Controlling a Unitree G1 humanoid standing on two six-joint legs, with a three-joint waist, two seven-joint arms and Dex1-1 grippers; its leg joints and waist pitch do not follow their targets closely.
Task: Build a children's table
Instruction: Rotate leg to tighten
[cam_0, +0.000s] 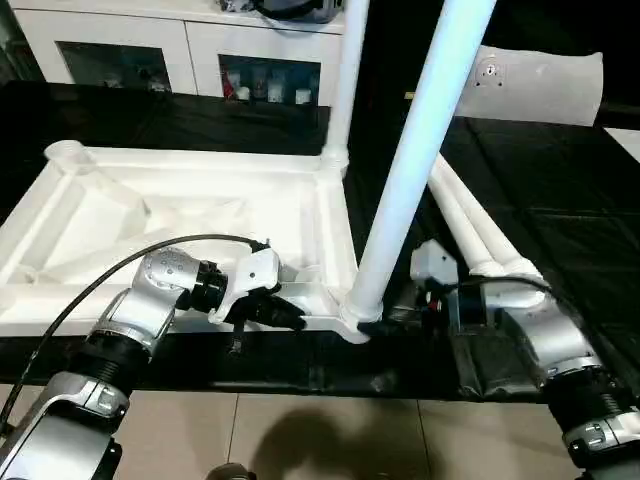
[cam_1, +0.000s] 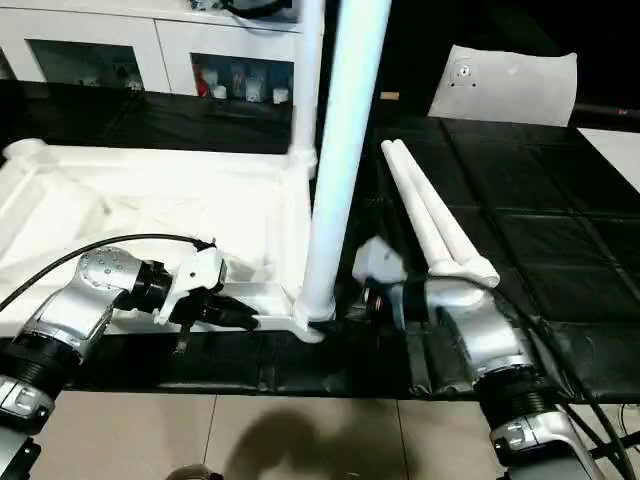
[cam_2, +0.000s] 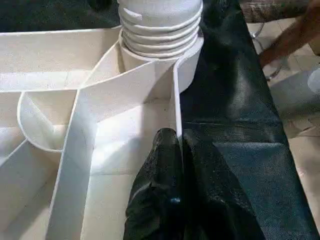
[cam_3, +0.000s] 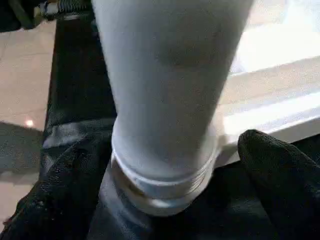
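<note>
- The upturned tabletop (cam_0: 190, 215) lies ribs-up on the black mat (cam_0: 560, 250), with a leg (cam_0: 420, 160) standing in its near right corner socket (cam_0: 352, 318) and leaning a little to the right.
- The right gripper (cam_3: 165, 195) sits at the base of that leg, one black finger on each side of the threaded collar; the fingers (cam_3: 280, 175) stand apart around it, and whether they press it cannot be told.
- The left gripper (cam_2: 172, 165) is pinched closed on the thin near rim of the tabletop, just left of the socket, seemingly steadying the slab.
- Threads show above the socket in the left wrist view, so the leg appears not fully screwed home; the step in hand looks like turning it down, and that calls for bringing the leg upright first so the thread does not cross.
- A second leg (cam_0: 342, 80) already stands in the far right corner; the far left socket (cam_0: 63, 153) is empty.
- Two spare legs (cam_1: 435, 225) lie side by side on the mat, just beyond the right forearm, near enough to be knocked.
- A white block (cam_1: 505, 85) rests far right; a cabinet (cam_0: 190, 50) lines the far wall.
- A person's hand (cam_2: 295, 35) shows beyond the mat edge.
</note>
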